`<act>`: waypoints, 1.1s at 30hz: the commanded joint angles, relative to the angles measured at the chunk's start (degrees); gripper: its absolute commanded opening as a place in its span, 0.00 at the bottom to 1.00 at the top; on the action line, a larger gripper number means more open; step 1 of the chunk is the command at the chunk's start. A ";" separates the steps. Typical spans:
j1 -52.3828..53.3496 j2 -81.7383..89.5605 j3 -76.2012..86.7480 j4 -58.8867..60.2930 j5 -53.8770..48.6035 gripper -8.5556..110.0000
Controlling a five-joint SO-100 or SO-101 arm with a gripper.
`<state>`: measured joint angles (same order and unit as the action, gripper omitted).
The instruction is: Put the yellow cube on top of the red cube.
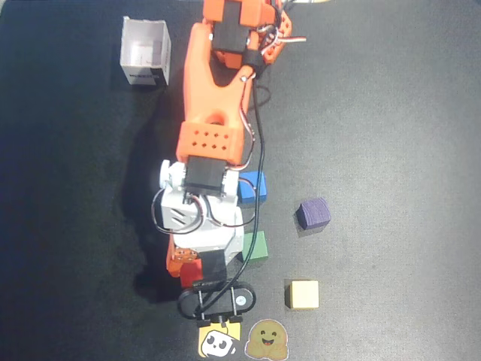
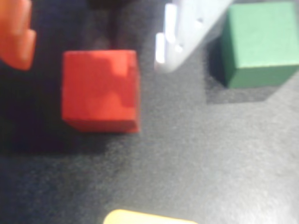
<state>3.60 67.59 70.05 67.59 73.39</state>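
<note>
The red cube [image 1: 191, 274] lies on the black mat under the front of the arm; in the wrist view it [image 2: 100, 91] sits between and just beyond the fingers. My gripper [image 1: 197, 268] [image 2: 93, 63] is open and empty, with the orange finger [image 2: 16, 37] to the cube's left and the white finger [image 2: 174, 44] to its right, neither touching it. The pale yellow cube [image 1: 304, 294] lies alone on the mat well to the right of the gripper in the overhead view. It is out of the wrist view.
A green cube [image 1: 256, 246] [image 2: 261, 44] lies close to the right of the white finger. A blue cube [image 1: 252, 186] and a purple cube [image 1: 313, 213] lie further up. A yellow face sticker [image 1: 218, 343] [image 2: 145, 217] and a brown sticker [image 1: 267, 340] are at the bottom edge. A white box [image 1: 145, 51] stands top left.
</note>
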 commanded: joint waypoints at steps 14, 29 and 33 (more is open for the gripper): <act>1.23 -4.57 -2.81 -0.70 -1.41 0.25; 1.58 -6.24 -2.81 -1.93 -1.58 0.26; 1.41 -4.66 -1.76 -1.76 -1.58 0.26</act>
<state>5.10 60.91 69.96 66.27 72.07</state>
